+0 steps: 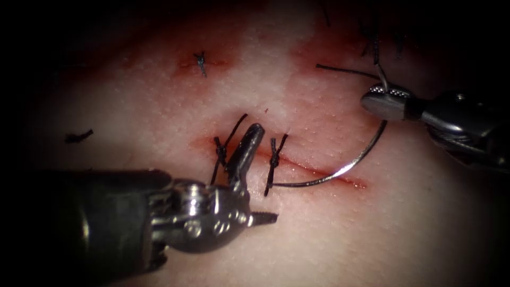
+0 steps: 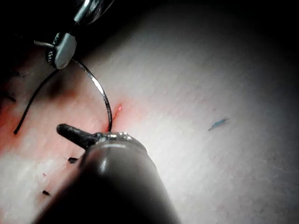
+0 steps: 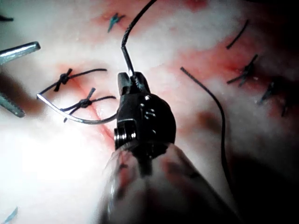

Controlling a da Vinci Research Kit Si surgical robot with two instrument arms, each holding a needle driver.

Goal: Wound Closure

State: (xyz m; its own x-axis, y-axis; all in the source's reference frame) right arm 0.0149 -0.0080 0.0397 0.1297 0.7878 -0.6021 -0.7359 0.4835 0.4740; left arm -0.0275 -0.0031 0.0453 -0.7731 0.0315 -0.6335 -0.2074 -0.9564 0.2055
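Tissue point(image 1: 159, 85), endoscope view: the cut point(image 1: 319, 171) carries 2 tied stitches point(image 1: 220, 151) at its left part; the right part is unstitched. The needle point(image 1: 350, 166) lies free above that gap, clamped near its thread end by the right tool point(image 1: 383, 101). The left tool point(image 1: 249, 175) is spread, empty.

Left wrist view: needle point(image 2: 100, 91) arcs toward the cut.

Right wrist view: thread point(image 3: 212, 100) trails loose.

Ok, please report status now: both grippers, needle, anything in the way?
Right gripper shut on needle near its thread end. Left gripper open, holding nothing, between two knots. Needle lies above the cut, point by the right knot, not visibly in tissue.
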